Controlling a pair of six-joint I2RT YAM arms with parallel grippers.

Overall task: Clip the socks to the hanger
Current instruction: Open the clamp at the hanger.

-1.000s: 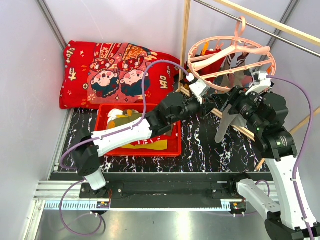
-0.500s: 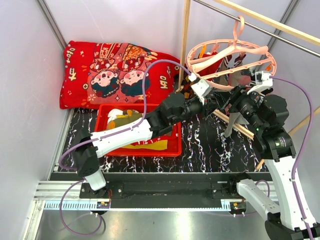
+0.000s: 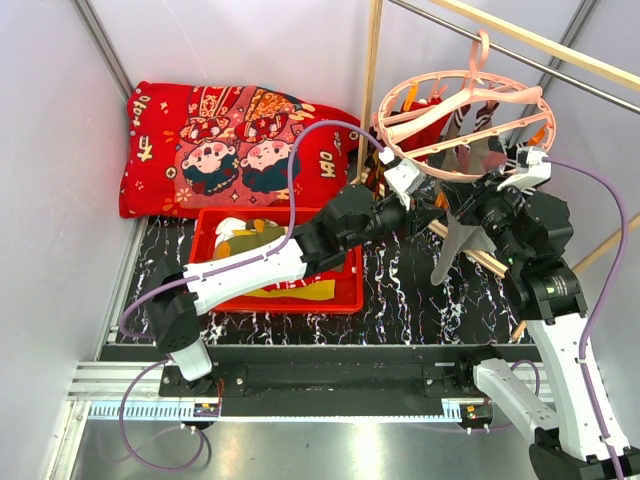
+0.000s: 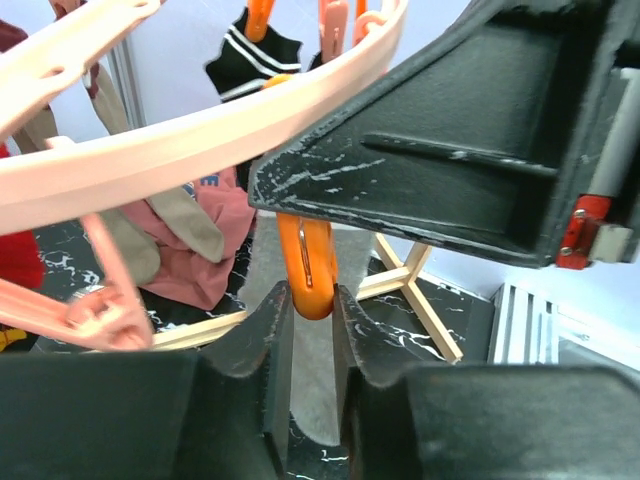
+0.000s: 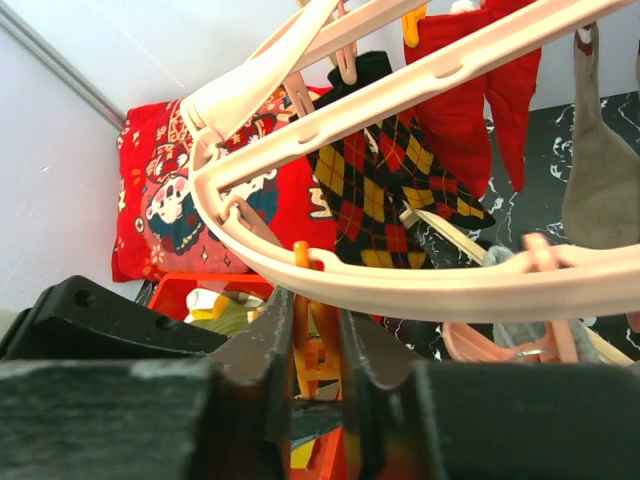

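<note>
Top view looks down from behind; both wrist views sit close under the hanger, angled down.

Robot lab test cell: plain white panel walls w/ metal frame posts, robot arms bolted to alu rail.

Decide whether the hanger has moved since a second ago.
Yes, slightly: the hanger has tipped, its right rim now nearer the wooden rail above.
</note>
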